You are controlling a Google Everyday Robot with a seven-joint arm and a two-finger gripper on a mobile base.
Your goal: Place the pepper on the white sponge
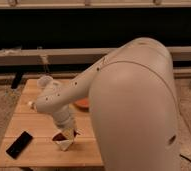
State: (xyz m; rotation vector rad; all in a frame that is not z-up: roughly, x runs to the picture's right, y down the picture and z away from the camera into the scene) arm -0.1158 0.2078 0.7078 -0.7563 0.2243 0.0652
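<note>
The white sponge (65, 145) lies near the front edge of the wooden table (39, 155), with one corner toward me. The dark red-brown pepper (61, 136) is at the gripper's tip, over the sponge. My gripper (65, 132) points down from the white forearm and hovers above the sponge. The wrist hides part of the pepper, so I cannot tell whether it rests on the sponge or is still held.
An orange bowl (82, 104) shows partly behind the forearm at mid-table. A black phone-like slab (19, 144) lies at the front left. A pale cup-like thing (45, 82) stands at the back left. My large white arm housing fills the right.
</note>
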